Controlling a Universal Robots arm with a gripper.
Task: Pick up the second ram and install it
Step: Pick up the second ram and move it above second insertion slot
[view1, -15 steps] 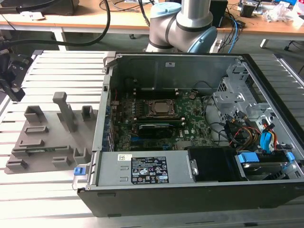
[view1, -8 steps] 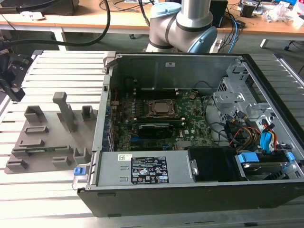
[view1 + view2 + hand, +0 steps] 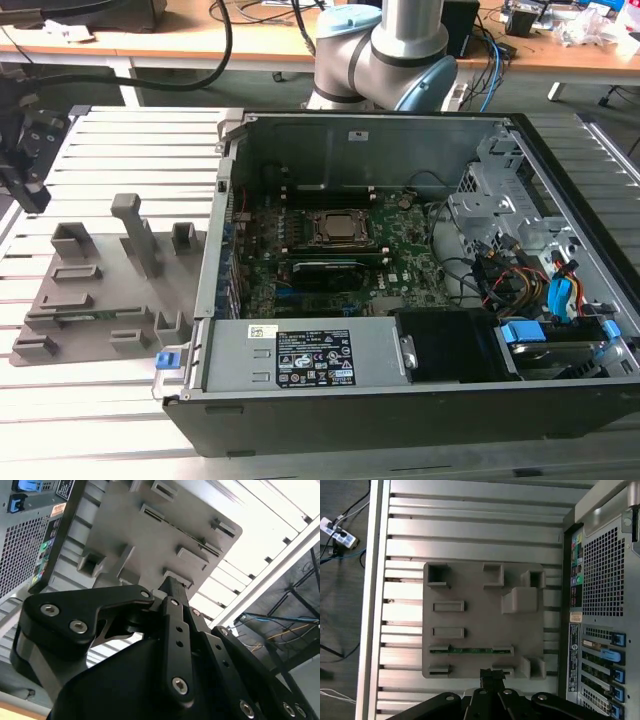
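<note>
Fingers [image 3: 487,677] pressed together, empty, over the grey fixture plate [image 3: 470,587].
Pickup pending: the second ram [image 3: 470,650] lies slotted nearby; grasping needs them spread astride its edge.

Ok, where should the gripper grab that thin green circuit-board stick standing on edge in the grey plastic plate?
Probably its bare middle, from straight above: the thin green circuit-board stick stands on edge in the grey plastic fixture plate, with raised holders around both ends, leaving the middle's flat faces free.
</note>
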